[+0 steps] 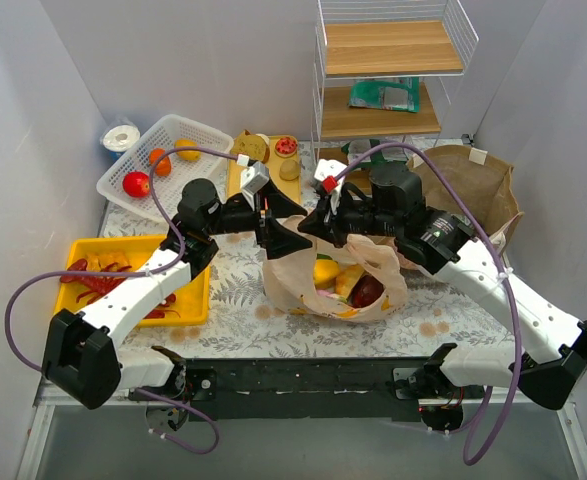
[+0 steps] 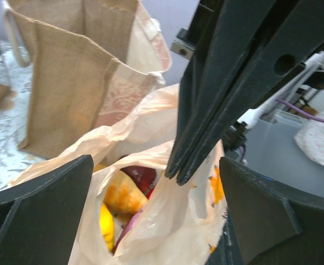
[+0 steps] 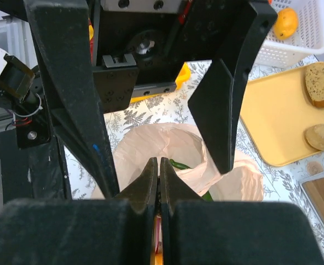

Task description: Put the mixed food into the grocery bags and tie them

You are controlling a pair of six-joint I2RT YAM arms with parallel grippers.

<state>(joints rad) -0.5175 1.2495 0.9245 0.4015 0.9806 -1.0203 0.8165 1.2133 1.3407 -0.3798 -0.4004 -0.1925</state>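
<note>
The peach plastic bag (image 1: pixel 303 290) stands open in the middle of the table. Inside it lie a yellow pepper (image 1: pixel 325 270), a red piece (image 1: pixel 366 290) and, in the right wrist view, a green pepper (image 3: pixel 181 164). My right gripper (image 1: pixel 307 226) is shut on the bag's upper edge (image 3: pixel 150 138), with thin plastic pinched between its fingers (image 3: pixel 149 182). My left gripper (image 1: pixel 287 222) is open, its jaws wide on either side of that pinched edge and of the right fingers (image 2: pixel 206 127). The brown paper bag (image 1: pixel 473 185) stands open at the right and shows behind in the left wrist view (image 2: pixel 68 83).
A white basket (image 1: pixel 188 122) with an orange and a tomato stands at the back left. A yellow tray (image 1: pixel 195 290) of red chillies lies at the left. A yellow tray (image 3: pixel 277 121) holds bread (image 3: pixel 322 83). A wire shelf (image 1: pixel 383 70) with a green packet (image 1: pixel 385 95) stands at the back.
</note>
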